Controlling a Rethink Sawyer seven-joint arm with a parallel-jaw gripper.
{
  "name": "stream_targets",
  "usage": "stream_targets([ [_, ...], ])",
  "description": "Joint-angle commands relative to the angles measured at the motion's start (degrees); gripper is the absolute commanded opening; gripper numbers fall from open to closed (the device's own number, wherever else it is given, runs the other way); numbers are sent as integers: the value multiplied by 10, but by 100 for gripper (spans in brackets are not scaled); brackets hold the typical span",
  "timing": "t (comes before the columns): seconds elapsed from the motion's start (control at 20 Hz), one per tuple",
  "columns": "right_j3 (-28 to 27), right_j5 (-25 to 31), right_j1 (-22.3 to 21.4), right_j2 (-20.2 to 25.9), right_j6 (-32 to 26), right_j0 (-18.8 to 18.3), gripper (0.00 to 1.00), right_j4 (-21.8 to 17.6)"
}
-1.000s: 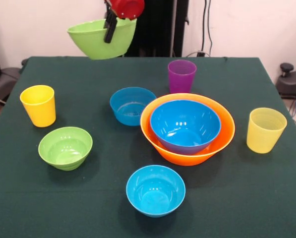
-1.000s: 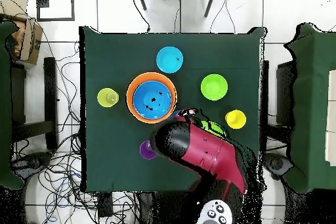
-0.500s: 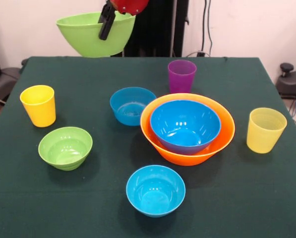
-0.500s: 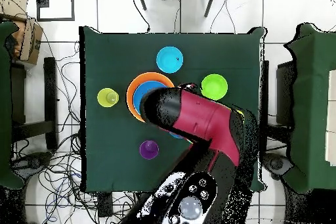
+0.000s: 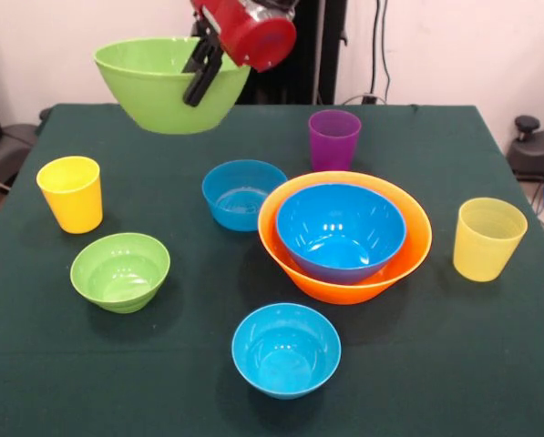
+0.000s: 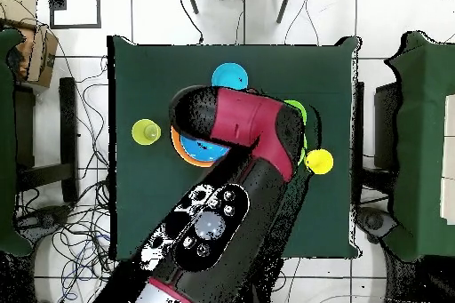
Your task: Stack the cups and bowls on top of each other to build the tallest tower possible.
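One green bowl (image 5: 167, 84) aloft, hand (image 5: 201, 73) gripping rim

- Arm (image 6: 253, 135): glossy crimson shell over rounded, tube-like segments, seen from above as one thick, curved link.
- Joint cap (image 5: 264, 38): round, red, smooth-faced disc at the wrist end, with a sliver of silver-grey metal showing just above it.
- Gripper (image 5: 201, 68): black; slim, straight, matte fingers (image 5: 197, 84) below the red housing.
- Lower link (image 6: 209, 233): black casing, broad and rounded.
- Control cluster (image 6: 206, 225): several small round grey buttons and one larger pale knob, set into the black casing.
- Base end (image 6: 164, 292): band of red and pale grey trim at the black casing's bottom edge.
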Motion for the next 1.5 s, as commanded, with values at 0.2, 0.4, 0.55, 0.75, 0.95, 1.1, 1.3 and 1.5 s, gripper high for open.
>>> stream_targets([
  [0.2,-97,86,93,-13,185,22,0,34],
  [0.4,-108,106,96,-20,195,29,0,47],
  [0.55,-121,133,95,-25,198,32,0,56],
  [0.75,-130,171,81,-23,187,35,0,64],
  [0.95,-144,257,42,-10,159,25,0,77],
  [1.1,-152,287,32,-6,149,20,0,82],
  [1.3,-162,293,38,-8,152,18,0,80],
  [1.5,-221,327,69,-18,185,7,0,89],
])
